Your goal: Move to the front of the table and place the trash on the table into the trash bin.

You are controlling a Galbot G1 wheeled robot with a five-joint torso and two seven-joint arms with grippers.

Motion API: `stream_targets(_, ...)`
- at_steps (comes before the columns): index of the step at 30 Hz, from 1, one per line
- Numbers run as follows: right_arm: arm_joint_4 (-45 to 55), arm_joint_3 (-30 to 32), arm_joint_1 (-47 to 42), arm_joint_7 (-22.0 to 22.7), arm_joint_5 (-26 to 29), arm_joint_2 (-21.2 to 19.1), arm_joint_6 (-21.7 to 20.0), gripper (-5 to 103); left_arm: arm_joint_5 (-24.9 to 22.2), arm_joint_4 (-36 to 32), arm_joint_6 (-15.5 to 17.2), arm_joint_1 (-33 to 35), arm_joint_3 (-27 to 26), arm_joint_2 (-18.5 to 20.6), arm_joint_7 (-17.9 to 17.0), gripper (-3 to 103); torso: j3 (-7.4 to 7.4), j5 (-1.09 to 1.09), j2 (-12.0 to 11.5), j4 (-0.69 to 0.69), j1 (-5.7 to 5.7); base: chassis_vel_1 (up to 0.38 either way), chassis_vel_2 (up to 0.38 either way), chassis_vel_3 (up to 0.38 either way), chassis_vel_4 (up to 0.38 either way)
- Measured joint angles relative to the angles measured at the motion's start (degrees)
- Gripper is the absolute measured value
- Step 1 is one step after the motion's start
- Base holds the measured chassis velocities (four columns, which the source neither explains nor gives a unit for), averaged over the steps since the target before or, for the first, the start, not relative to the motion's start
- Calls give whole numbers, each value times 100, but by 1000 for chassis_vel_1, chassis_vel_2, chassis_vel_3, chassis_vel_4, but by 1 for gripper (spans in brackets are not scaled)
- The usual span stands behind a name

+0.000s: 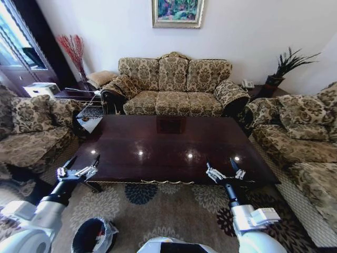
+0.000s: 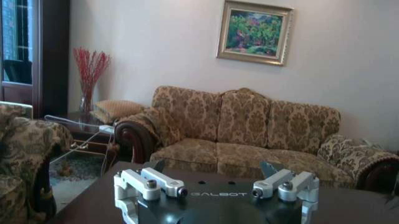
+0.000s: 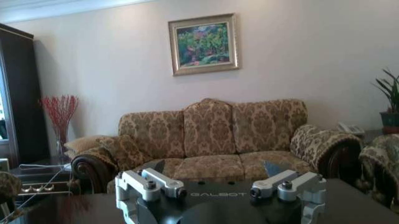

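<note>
The table (image 1: 174,145) is big, dark and shiny, and it sits in the middle of the room, right in front of the robot. Its top shows small bright light spots and I see no bottle, cup or wrapper on it. So the trash may be too small to spot from here, or it may not be there. The trash bin (image 1: 93,235) is black with a white bag over its rim. It stands on the patterned rug (image 1: 152,203), near the robot, on the left side, close under the left arm.

The left gripper (image 1: 78,172) hangs over the near left corner of the table, and its fingers are spread wide with nothing in them. The right gripper (image 1: 225,173) hangs over the near right edge, also spread wide and holding nothing.

A flowery sofa (image 1: 174,84) sits at the far side, under a framed painting (image 1: 177,11). More flowery seats stand on the left and the right.

I think the robot is at the front of the table now. To do this step well, it should look over the whole top slowly before reaching, and keep both grippers above the wood so they do not scratch it.
</note>
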Motion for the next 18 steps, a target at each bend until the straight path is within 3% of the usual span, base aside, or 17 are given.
stream_targets(18, 0, 0, 0, 1, 1, 0, -1, 100, 0, 0, 0, 0, 0, 0, 0, 100, -1, 1, 0, 1, -2, 16, -29, -11, 36)
